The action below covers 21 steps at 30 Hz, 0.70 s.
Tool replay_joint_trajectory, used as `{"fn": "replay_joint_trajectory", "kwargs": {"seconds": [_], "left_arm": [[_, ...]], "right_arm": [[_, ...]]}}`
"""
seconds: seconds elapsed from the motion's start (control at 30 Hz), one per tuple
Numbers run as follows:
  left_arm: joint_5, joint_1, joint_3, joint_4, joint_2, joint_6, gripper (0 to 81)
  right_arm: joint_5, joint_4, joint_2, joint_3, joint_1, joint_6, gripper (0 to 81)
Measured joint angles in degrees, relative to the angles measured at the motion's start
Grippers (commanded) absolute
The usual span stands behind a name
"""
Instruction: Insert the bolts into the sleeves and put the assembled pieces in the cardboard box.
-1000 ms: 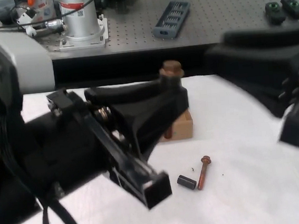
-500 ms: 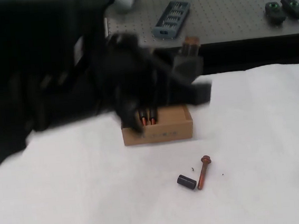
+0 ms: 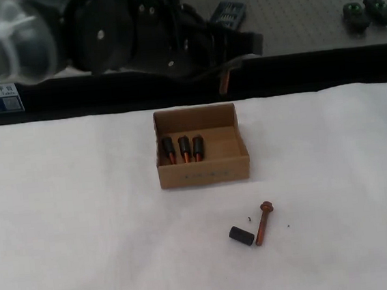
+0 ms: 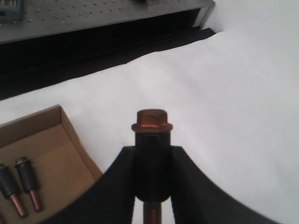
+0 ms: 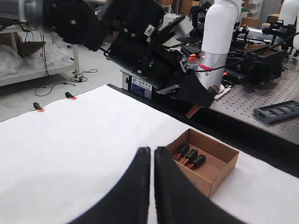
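My left gripper (image 4: 153, 153) is shut on a black sleeve with a copper bolt (image 4: 152, 122) through it. In the high view this arm hangs above the bench behind the cardboard box (image 3: 205, 172), and the bolt's tip (image 3: 224, 82) points down. Three assembled pieces (image 3: 183, 148) lie side by side in the box. A loose bolt (image 3: 263, 222) and a loose black sleeve (image 3: 241, 235) lie on the white cloth in front of the box. My right gripper (image 5: 152, 161) is shut on nothing, high over the cloth, facing the box (image 5: 219, 173).
A white cloth (image 3: 85, 231) covers the bench. Behind it is a dark gap, then a perforated metal table with a blue-grey rack (image 3: 225, 15) and two black parts (image 3: 368, 11). A white robot column (image 5: 218, 32) stands there too.
The left arm has moved from in front of the box to behind it, carrying the sleeved bolt. The right arm has left the high view.
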Motion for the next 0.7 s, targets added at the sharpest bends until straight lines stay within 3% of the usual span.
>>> {"fn": "replay_joint_trajectory", "kwargs": {"seconds": [0.7], "left_arm": [[-1.9, 2.6, -19.5, 6.5, 24.2, 0.0, 0.5]], "right_arm": [[0.0, 4.7, 0.0, 0.0, 0.0, 1.4, 3.4]]}}
